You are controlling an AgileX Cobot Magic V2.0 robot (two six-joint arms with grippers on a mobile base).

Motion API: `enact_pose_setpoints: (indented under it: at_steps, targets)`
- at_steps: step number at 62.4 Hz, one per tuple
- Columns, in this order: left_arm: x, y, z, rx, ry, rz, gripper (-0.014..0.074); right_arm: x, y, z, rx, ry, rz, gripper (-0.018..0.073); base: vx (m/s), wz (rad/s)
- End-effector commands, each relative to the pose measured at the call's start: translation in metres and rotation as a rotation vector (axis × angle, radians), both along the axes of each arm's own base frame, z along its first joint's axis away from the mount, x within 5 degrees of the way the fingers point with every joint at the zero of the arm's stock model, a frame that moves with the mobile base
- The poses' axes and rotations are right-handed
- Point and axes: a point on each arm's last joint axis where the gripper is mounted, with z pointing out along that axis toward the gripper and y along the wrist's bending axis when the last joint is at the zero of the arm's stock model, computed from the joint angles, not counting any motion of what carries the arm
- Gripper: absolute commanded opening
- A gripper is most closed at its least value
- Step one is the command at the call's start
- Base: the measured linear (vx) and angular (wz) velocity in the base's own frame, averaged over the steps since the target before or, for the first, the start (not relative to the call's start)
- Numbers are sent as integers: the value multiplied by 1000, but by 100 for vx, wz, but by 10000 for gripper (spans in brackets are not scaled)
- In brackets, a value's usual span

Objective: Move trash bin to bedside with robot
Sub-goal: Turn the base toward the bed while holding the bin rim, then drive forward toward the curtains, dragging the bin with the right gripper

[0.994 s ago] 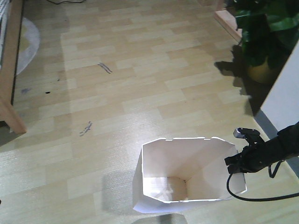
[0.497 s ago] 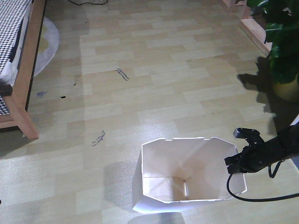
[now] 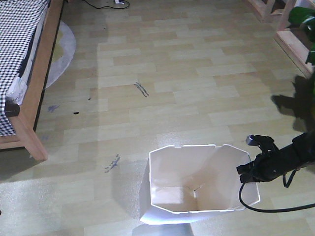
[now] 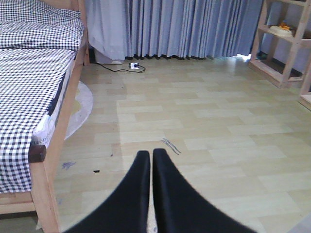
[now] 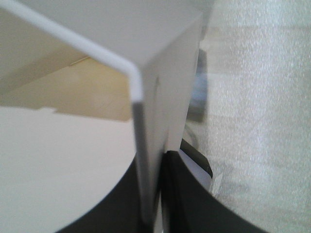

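here the trash bin (image 3: 189,172) stands upright and open-topped at the bottom of the front view, over the pale plank floor (image 3: 187,93), its wider span running left to right; whether it rests on the boards or hangs just clear i cannot tell. the right gripper (image 3: 247,173) is at the bin's right-hand rim, and the right wrist view shows the thin white wall nipped between its two black fingers. the left gripper (image 4: 148,156) is empty, fingers pressed together, pointing out over the floor. the bed (image 3: 38,88) with its checked bedding (image 3: 19,34) lies ahead and to the left, well apart from the bin. so the carry, i judge, runs forward-left, on the right arm alone.
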Motion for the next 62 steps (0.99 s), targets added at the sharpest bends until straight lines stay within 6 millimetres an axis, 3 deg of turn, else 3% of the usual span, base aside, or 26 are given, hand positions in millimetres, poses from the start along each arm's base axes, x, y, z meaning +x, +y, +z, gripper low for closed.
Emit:
enact_pose_setpoints:
  at_steps: [1,62]
  targets:
    - [1,0,1,-10,-65,3,-6,11,11,33,175,-56,2,-5,29,12]
    - [1,0,1,-10,-65,3,-6,11,11,33,175,-56,2,-5,27,6]
